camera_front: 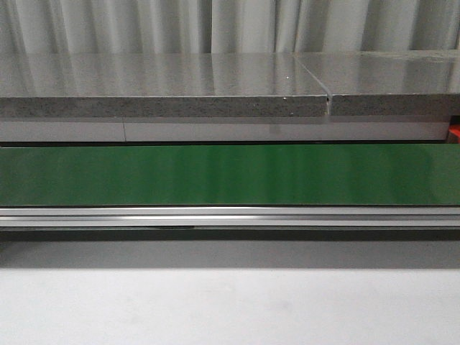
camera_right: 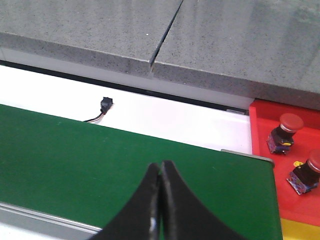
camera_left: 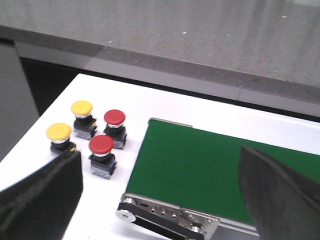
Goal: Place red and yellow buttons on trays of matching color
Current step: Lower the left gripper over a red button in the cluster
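Only the grippers of the robot show, each in its own wrist view; the front view shows none of its body. The left gripper (camera_left: 160, 195) has two broad, matte black fingers (camera_left: 42, 200) with rounded, slightly worn edges, one at 8 o'clock and one at 4 o'clock. The right gripper (camera_right: 160, 172) has two smooth black fingers (camera_right: 142, 210) that taper to narrow, curved tips at 6 o'clock, with a faint sheen along their inner edges.

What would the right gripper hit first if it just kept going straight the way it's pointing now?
Most likely the green conveyor belt. The right gripper, its fingers closed together, hangs over the belt with nothing on the surface just ahead. Past the belt lies a white table strip, then the grey stone ledge. Depth is hard to judge.
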You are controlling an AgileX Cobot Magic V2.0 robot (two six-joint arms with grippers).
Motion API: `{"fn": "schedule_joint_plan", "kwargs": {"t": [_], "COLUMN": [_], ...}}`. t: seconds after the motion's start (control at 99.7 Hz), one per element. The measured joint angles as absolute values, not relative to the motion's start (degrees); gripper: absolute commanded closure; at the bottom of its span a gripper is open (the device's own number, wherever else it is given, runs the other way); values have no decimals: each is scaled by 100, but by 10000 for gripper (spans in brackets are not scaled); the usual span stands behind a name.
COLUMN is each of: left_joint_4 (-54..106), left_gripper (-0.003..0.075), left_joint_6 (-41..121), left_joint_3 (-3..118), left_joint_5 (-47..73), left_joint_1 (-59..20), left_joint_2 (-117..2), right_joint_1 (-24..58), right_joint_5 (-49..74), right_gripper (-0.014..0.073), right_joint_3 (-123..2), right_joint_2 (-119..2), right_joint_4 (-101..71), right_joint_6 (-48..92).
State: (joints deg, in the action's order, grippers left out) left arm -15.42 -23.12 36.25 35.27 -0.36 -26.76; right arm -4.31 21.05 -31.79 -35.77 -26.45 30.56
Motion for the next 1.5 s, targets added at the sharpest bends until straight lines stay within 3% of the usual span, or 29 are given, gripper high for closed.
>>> {"fn": "schedule_joint_plan", "kwargs": {"t": [0.401, 0.682, 1.504], "left_joint_4": [-1370, -1351, -1345], "left_gripper": [99, 99, 99], "left_joint_6": [-2618, -2618, -2618], "left_joint_3": [5367, 6023, 6308], "left_joint_5": [3930, 3944, 3454], "left_joint_1": [731, 1222, 1482], "left_joint_2": [-6008, -7715, -9660], "right_joint_1": [-431, -431, -431], "right_joint_5": [2105, 2105, 2105], "right_gripper": [662, 662, 662], "right_joint_3": [-3179, -3179, -3179], "right_joint_2": [-3577, -3577, -3577], "right_joint_4": [-2645, -2645, -2645], "right_joint_6": [3059, 3059, 3069]}}
